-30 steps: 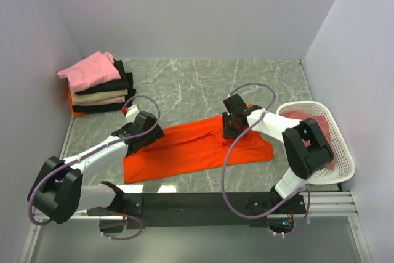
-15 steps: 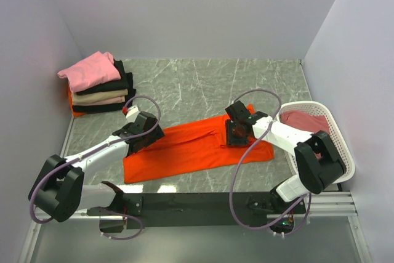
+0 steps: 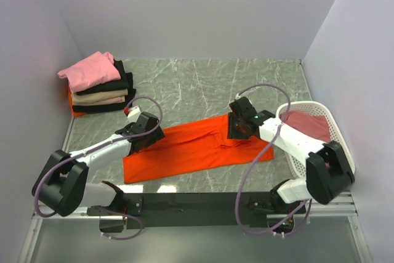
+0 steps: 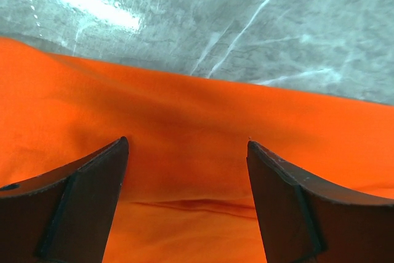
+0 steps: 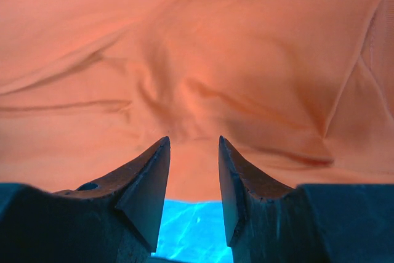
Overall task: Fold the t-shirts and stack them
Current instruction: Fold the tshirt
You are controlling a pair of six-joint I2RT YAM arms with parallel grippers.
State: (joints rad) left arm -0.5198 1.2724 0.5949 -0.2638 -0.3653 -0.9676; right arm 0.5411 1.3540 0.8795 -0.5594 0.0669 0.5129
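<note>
Orange t-shirt (image 3: 191, 148) flat on desk (image 3: 203, 84), left tool (image 4: 184, 173) spread wide, right tool (image 5: 194, 170) half-parted, neither gripping: risk of snagging one layer only, dragging fold crooked.

matt orange cloth shirt (image 3: 196, 147) (table (image 3: 203, 84) glossy marble).

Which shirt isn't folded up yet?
The big orange t-shirt, spread flat on the table between the two arms. The pink t-shirt and some others sit folded in the pile at the back left.
</note>
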